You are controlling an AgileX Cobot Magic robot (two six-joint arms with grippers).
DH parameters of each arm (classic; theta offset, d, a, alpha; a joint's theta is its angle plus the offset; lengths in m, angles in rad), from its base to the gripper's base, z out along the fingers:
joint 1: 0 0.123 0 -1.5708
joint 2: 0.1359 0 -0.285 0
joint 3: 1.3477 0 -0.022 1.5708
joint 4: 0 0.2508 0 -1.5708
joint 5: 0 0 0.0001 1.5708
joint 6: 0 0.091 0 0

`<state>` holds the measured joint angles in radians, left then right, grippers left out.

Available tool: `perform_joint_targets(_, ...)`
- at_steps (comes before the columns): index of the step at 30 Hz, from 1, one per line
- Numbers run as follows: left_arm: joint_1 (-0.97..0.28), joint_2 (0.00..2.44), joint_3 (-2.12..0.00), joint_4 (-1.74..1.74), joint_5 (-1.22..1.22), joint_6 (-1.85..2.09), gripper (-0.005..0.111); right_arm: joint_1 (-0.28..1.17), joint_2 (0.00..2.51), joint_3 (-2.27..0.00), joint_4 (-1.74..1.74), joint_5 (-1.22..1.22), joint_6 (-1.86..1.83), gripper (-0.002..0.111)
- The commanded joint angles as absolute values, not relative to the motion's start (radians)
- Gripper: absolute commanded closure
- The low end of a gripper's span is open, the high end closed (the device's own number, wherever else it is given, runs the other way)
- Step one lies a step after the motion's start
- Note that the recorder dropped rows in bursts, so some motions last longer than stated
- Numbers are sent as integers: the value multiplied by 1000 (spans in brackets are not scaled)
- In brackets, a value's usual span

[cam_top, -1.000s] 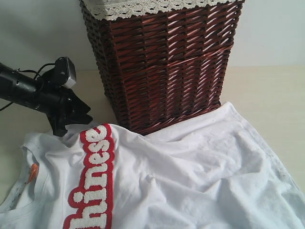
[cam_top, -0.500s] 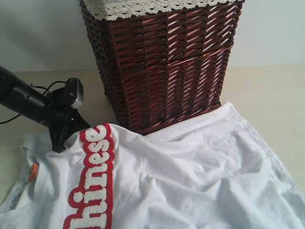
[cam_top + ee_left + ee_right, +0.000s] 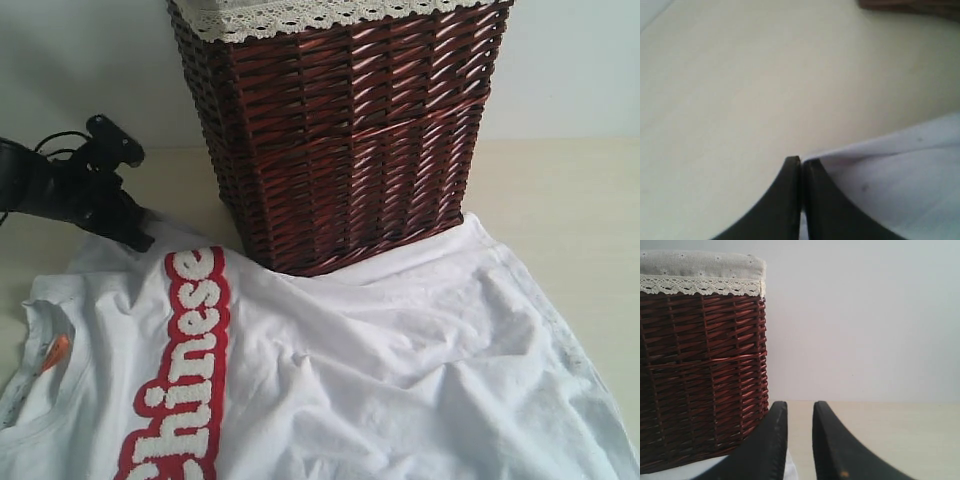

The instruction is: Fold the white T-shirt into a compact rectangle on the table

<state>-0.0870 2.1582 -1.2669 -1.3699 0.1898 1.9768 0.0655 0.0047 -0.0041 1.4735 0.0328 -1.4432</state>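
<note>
While the left fingers are pinching shut on an edge of the white T-shirt, the right fingers are hanging narrowly parted and empty. The shirt is lying lengthwise across the tabletop, collar pointing left, hem pointing right, touching the wicker basket.

"Chinese" in white letters on the white T-shirt

T-shirt: white — lettering white on red band | basket: red-brown weave, white lace | table: pale beige
</note>
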Motion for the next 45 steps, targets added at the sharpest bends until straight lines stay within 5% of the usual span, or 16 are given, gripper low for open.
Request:
perform_joint_targets(1, -89, 2148, -1271, -1523, 100, 1926, 107, 67, 0, 0, 1473, 35, -1441, 88)
perform_joint_targets(20, -48, 2148, -1181, -1695, 75, 1756, 107, 67, 0, 0, 1473, 35, -1441, 88)
perform_joint_targets(35, -48, 2148, -1339, -1695, 134, 1756, 106, 67, 0, 0, 1473, 35, -1441, 88)
perform_joint_targets(37, -48, 2148, -1339, -1695, 134, 1756, 101, 67, 0, 0, 1473, 35, -1441, 88)
perform_joint_targets(39, -48, 2148, -1339, -1699, 134, 1756, 83, 67, 0, 0, 1473, 35, -1441, 88)
perform_joint_targets(41, -48, 2144, -1339, -1717, 134, 1745, 52, 67, 0, 0, 1473, 35, -1441, 88)
perform_joint_targets(43, -48, 2114, -1339, -1717, 140, 1745, 36, 67, 0, 0, 1473, 35, -1441, 88)
perform_joint_targets(45, -39, 2051, -1339, -1709, 193, 1749, 36, 67, 0, 0, 1473, 35, -1441, 88)
